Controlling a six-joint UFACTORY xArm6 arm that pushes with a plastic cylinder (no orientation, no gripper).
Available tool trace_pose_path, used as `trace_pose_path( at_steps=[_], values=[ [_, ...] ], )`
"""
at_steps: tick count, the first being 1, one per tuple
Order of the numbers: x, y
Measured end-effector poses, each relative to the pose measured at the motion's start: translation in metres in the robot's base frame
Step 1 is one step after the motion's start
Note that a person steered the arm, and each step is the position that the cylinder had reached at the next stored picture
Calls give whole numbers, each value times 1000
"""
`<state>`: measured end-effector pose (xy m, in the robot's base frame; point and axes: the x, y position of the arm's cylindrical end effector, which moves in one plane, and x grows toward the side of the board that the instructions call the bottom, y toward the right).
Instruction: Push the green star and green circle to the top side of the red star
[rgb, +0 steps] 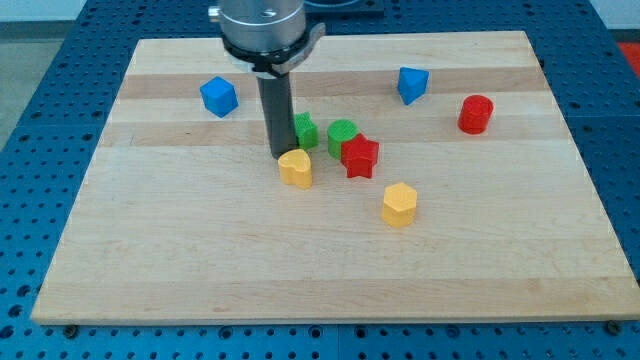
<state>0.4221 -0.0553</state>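
Note:
The red star (360, 156) lies near the middle of the wooden board. The green circle (342, 133) touches it on its upper left. The green star (305, 131) lies just left of the green circle, partly hidden behind the rod. My tip (278, 155) rests on the board just left of the green star and right above the yellow heart (296, 168).
A yellow hexagon (399, 205) lies below and right of the red star. A blue cube (218, 96) sits at the upper left, a blue triangle-like block (411, 84) at the upper right, and a red cylinder (476, 114) further right. The wooden board (150, 250) lies on a blue perforated table.

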Motion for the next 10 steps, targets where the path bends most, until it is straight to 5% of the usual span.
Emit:
trace_pose_path(
  at_steps=[5,7,10],
  values=[
    [27,-48],
    [-20,-51],
    [-23,-4]
  ],
)
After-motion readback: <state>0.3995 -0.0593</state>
